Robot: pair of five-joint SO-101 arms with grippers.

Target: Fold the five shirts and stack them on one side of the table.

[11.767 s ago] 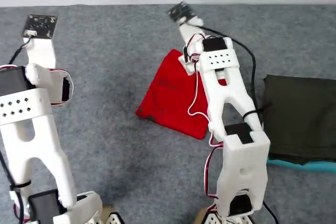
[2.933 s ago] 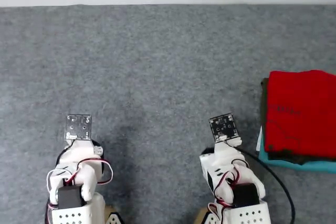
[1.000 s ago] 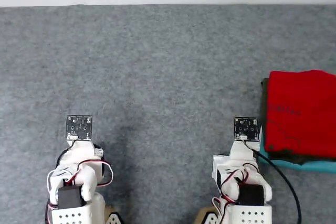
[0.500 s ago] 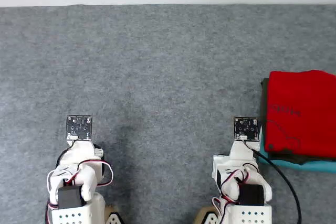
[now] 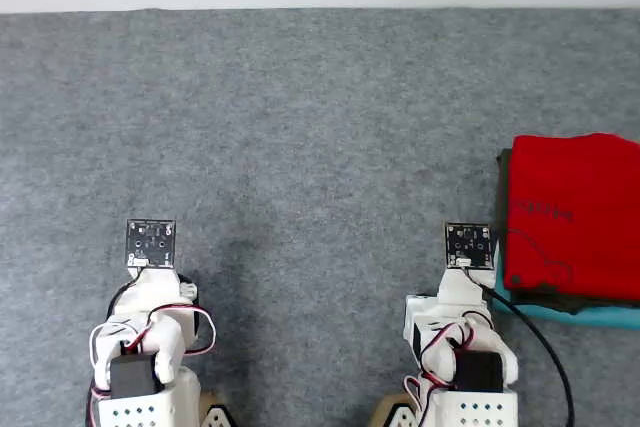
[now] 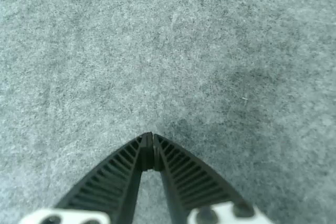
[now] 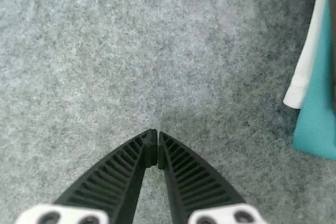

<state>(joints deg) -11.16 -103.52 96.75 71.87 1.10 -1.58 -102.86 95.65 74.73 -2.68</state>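
- A stack of folded shirts sits at the right edge of the grey counter (image 5: 300, 127), with the red shirt (image 5: 575, 212) on top.
- A dark shirt (image 5: 505, 197) peeks out under the red one along its left side, and a teal shirt (image 5: 600, 317) shows along the near edge at the bottom.
- The right wrist view also catches a strip of white cloth (image 7: 307, 66) lying beside the teal layer (image 7: 320, 103). That makes four colours that can be told apart, and a fifth shirt cannot be confirmed.
- The left arm (image 5: 140, 347) and the right arm (image 5: 460, 347) are tucked in at the near edge of the counter, the right one just beside the stack.
- The left pincer (image 6: 151, 141) is fully closed, tips touching, with nothing between them.
- The right pincer (image 7: 155, 136) is likewise closed and gripping nothing, and hangs over bare grey cloth.
- Judged from this, folding and stacking look finished or very nearly so, since every shirt in sight lies in the pile.
- The next move probably calls for little: the arms rest, or they take up a further shirt if one is laid out.
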